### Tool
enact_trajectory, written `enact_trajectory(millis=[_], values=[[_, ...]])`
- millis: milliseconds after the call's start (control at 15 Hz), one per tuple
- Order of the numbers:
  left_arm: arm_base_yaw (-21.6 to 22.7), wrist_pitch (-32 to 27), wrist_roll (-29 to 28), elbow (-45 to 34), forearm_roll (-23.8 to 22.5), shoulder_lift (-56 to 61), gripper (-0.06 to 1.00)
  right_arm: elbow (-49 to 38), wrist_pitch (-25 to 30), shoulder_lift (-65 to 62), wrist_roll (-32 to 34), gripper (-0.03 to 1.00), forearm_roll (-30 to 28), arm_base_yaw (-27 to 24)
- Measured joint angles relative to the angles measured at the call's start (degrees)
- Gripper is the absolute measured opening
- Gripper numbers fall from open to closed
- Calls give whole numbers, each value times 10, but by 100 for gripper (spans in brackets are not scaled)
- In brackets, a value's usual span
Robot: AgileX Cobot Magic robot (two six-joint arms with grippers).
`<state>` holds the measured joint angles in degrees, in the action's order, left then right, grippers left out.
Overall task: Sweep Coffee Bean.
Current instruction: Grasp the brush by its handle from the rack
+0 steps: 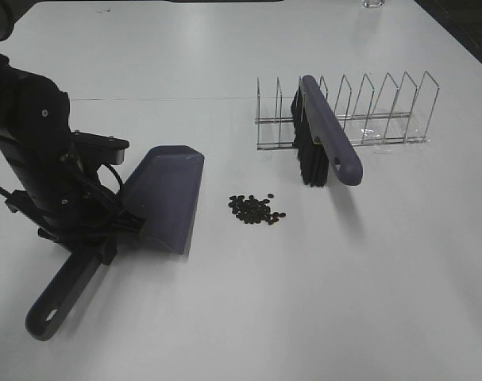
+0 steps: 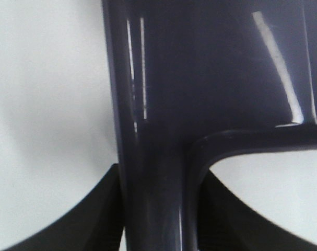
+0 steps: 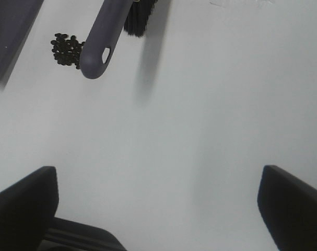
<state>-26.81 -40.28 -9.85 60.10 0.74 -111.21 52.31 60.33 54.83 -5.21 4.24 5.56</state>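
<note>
Beans (image 1: 256, 209) lie in 1 loose cluster on the table (image 1: 383, 278), between the dustpan (image 1: 167, 197) lip and the brush (image 1: 324, 135), which leans in the rack (image 1: 368, 111).

Left wrist view: left gripper (image 2: 158, 214) is clamped on the dustpan handle.

Right wrist view: right gripper (image 3: 158, 204) is spread wide and empty, short of the brush. I'd say it should take the handle squarely, mid-length, before any sweeping.

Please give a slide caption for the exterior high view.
Left end effector grips the dustpan handle; coffee beans lie between dustpan and brush.

The arm (image 1: 34, 151) and left pincer (image 2: 158, 219) are black (screws (image 1: 46, 113), cables (image 1: 113, 173)).
</note>
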Motion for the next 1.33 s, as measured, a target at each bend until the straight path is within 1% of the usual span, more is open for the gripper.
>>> enact_trajectory(millis=[200, 400, 600, 667, 733, 800, 933, 1000, 1067, 1133, 1200, 1267, 1333], values=[[0, 0, 0, 0, 0, 0, 34, 91, -25, 162, 0, 94, 4, 0], [0, 0, 0, 0, 0, 0, 34, 183, -37, 302, 0, 94, 12, 0], [0, 0, 0, 0, 0, 0, 34, 235, -119, 405, -15, 94, 28, 0], [0, -2, 0, 0, 0, 0, 34, 238, -131, 415, -15, 94, 33, 0], [0, -5, 0, 0, 0, 0, 34, 258, -149, 449, -15, 94, 58, 0], [0, -8, 0, 0, 0, 0, 34, 278, -146, 474, -15, 93, 70, 0], [0, -10, 0, 0, 0, 0, 34, 325, -124, 523, -15, 90, 80, 0], [0, -10, -1, 0, 0, 0, 34, 390, -78, 576, -14, 88, 84, 0], [0, -10, -1, 0, 0, 0, 34, 409, -59, 592, -13, 85, 85, 0], [0, -10, -1, 0, 0, 0, 34, 458, -16, 633, -5, 84, 83, 2], [0, -10, -1, 0, 1, 0, 34, 503, 22, 672, 1, 83, 77, 6], [0, -10, -2, 0, 3, 0, 34, 590, 79, 733, 28, 83, 45, 26], [0, -10, -2, 0, 4, 0, 34, 625, 88, 757, 38, 83, 24, 40]])
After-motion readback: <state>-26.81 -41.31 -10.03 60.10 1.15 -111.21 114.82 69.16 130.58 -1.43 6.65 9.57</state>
